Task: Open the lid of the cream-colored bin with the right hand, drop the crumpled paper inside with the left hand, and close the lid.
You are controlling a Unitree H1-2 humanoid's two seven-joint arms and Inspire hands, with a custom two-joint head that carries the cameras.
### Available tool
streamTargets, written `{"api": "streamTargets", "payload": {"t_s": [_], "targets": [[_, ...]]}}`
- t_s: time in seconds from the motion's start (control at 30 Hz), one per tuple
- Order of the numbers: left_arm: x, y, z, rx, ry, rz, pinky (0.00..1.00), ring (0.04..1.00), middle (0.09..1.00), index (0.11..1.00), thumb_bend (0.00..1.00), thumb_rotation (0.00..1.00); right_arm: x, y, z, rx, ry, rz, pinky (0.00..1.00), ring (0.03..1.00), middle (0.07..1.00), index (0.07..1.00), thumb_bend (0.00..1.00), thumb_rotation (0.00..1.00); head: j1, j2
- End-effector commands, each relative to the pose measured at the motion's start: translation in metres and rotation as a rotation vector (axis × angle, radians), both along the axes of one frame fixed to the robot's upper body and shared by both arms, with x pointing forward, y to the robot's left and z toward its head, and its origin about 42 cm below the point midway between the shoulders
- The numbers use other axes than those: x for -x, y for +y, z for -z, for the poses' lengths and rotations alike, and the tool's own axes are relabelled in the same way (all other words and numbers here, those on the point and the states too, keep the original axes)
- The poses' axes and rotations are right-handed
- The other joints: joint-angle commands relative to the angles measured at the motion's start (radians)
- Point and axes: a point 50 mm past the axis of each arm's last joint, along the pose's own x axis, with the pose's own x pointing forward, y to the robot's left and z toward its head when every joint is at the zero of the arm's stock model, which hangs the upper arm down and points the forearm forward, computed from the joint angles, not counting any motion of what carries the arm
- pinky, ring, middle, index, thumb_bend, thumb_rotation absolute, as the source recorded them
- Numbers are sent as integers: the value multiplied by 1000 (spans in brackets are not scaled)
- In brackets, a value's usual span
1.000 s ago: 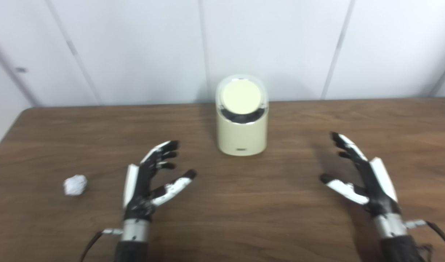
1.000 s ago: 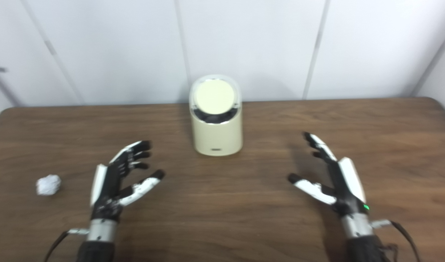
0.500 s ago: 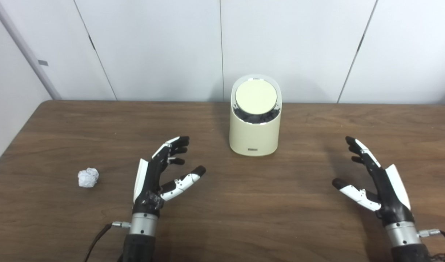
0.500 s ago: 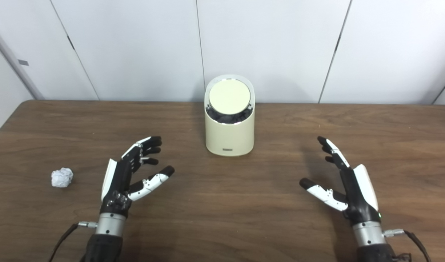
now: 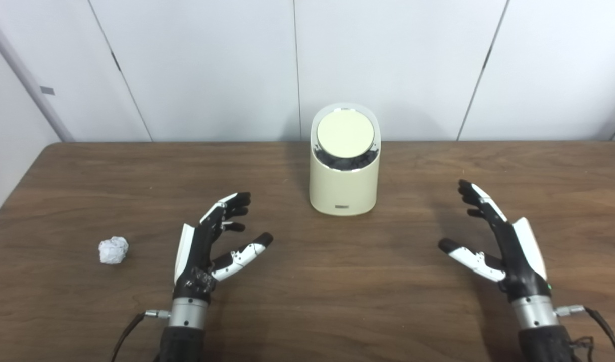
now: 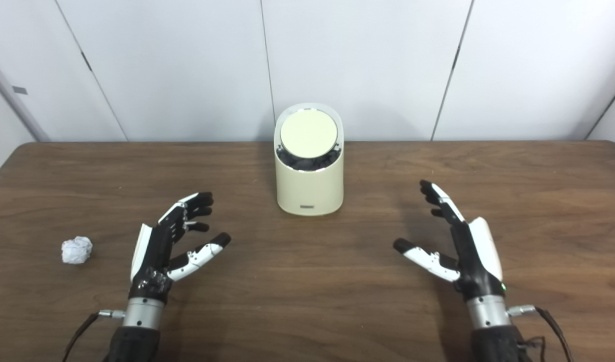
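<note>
- Left eye view: the cream-colored bin point(image 5: 343, 173) stands upright at the far middle of the brown table point(image 5: 307, 301), close to the white wall panels. Its round lid point(image 5: 345, 131) sits tilted toward the robot, with a dark gap showing under its lower edge.
- Left eye view: the left hand point(image 5: 212, 241) is spread wide and holds nothing, palm turned inward, well short of the bin. The crumpled paper point(image 5: 113, 250) lies on the table to the outer side of that hand, apart from it.
- Left eye view: the right hand point(image 5: 498, 236) is also spread wide and empty, palm inward, well apart from the bin. Judgement: both hands are in a ready pose flanking the work, each on the side of its own job; no step of the task looks begun.
- Right eye view: same layout, with the bin point(image 6: 309, 176) sitting nearer picture centre. This view shows the table's rounded far right corner and a small green light at the right hand's point(image 6: 458, 241) wrist.
- Right eye view: the paper ball point(image 6: 77, 250) lies closer to the picture's left edge, and less of the left wall shows than in the other view. The left hand point(image 6: 174, 236) reads the same: fingers apart, nothing held.
</note>
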Motion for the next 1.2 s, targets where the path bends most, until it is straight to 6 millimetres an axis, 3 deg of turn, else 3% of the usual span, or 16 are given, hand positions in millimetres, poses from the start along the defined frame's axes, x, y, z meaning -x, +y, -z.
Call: {"api": "streamTargets", "payload": {"t_s": [0.0, 0.27, 0.4, 0.77, 1.0, 1.17], "targets": [[-8, 1, -15, 4, -81, 4, 638, 758, 783, 783, 786, 376, -10, 0, -26, 15, -83, 4, 814, 869, 873, 879, 790, 768, 0, 0], [-10, 2, -12, 8, -86, 10, 637, 760, 783, 782, 765, 362, -26, 1, -48, 3, -107, 11, 762, 835, 864, 876, 828, 751, -13, -10], [-11, 2, -11, 19, -79, 10, 642, 759, 783, 782, 766, 352, -36, 5, -61, 18, -126, 9, 759, 835, 868, 880, 899, 799, -18, -19], [-13, 1, -8, 27, -78, 13, 652, 773, 790, 787, 753, 317, -66, 21, -93, 66, -166, 18, 738, 828, 864, 875, 890, 790, -19, -26], [-13, 3, -6, 31, -75, 14, 655, 774, 790, 786, 778, 343, -85, 30, -105, 56, -169, 23, 751, 840, 879, 886, 899, 709, -27, -28], [-13, 3, -7, 25, -74, 17, 653, 774, 790, 786, 762, 319, -96, 40, -118, 85, -184, 34, 710, 816, 864, 872, 916, 703, -29, -29]]}}
